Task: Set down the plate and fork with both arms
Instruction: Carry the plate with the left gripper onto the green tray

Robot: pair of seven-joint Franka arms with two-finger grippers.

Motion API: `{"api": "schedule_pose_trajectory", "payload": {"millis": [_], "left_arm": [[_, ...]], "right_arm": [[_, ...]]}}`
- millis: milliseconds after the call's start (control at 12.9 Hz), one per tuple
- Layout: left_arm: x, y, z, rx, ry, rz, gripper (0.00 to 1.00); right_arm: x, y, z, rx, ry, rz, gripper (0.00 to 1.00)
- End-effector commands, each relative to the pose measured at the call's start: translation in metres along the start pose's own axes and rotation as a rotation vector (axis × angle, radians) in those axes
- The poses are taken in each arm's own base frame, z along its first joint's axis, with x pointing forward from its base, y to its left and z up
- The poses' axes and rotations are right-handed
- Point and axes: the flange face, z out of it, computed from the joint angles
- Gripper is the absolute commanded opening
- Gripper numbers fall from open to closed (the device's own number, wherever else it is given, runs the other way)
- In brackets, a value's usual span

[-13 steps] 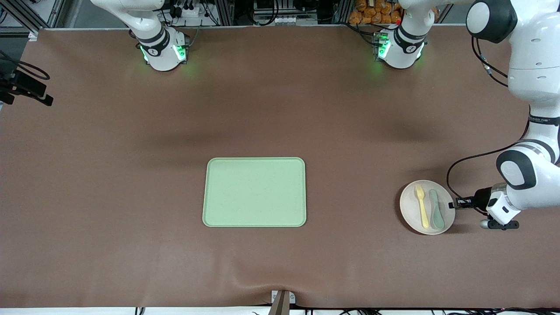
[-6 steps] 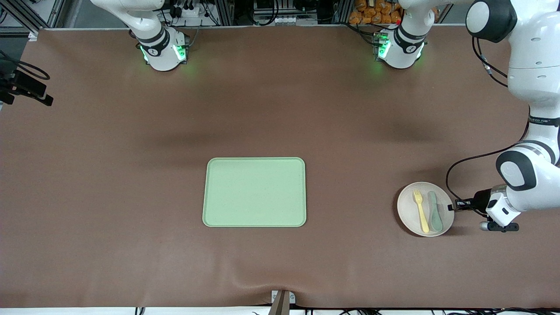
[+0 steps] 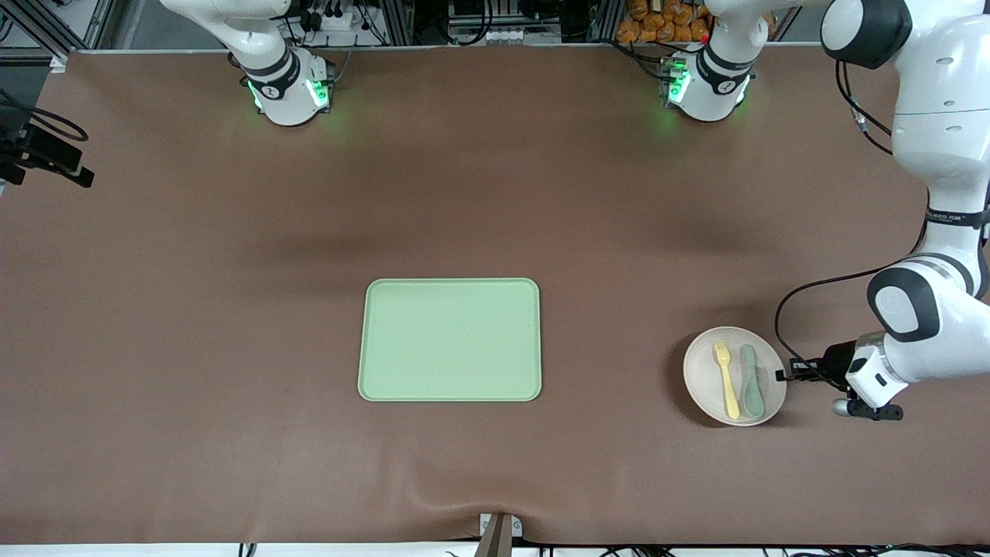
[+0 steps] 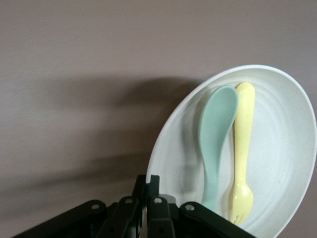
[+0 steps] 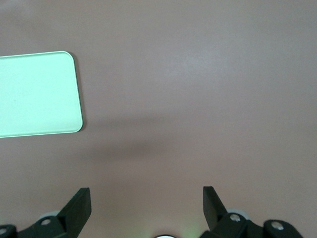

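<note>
The off-white plate is toward the left arm's end of the table. The pale-yellow fork lies on it beside a grey-green spoon. My left gripper is shut on the plate's rim at the edge away from the tray. A shadow under the plate suggests it is slightly off the table. The left wrist view shows the left gripper pinching the rim of the plate, with the fork and spoon side by side. In its own wrist view my right gripper hangs open above bare table, holding nothing.
A rectangular light-green tray lies at the middle of the brown table, and its corner shows in the right wrist view. The arm bases stand along the table's back edge. A black cable loops near the left wrist.
The left gripper has carried the plate, with fork and spoon on it, a short way toward the tray. The right arm has not visibly moved.
</note>
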Motion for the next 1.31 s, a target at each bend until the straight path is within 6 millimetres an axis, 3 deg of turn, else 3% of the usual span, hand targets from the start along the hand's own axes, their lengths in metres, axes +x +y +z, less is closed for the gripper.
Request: {"api": "schedule_pose_trajectory", "payload": {"millis": [0, 154, 463, 1236], "left_arm": [[0.003, 0.033, -0.002, -0.057, -0.021, -0.02, 0.0], [0.007, 0.065, 0.006, -0.075, -0.036, -0.071, 0.0], [0.022, 0.157, 0.019, -0.066, -0.046, -0.135, 0.0], [0.015, 0.355, 0.061, -0.015, -0.013, -0.248, 0.0]], "right_arm": [[0.001, -0.001, -0.003, 0.001, 0.0, 0.017, 1.0], [0.001, 0.0, -0.003, 0.001, 0.0, 0.018, 1.0], [0.001, 0.0, -0.003, 0.001, 0.0, 0.018, 1.0], [0.001, 0.0, -0.003, 0.001, 0.003, 0.017, 1.0]]}}
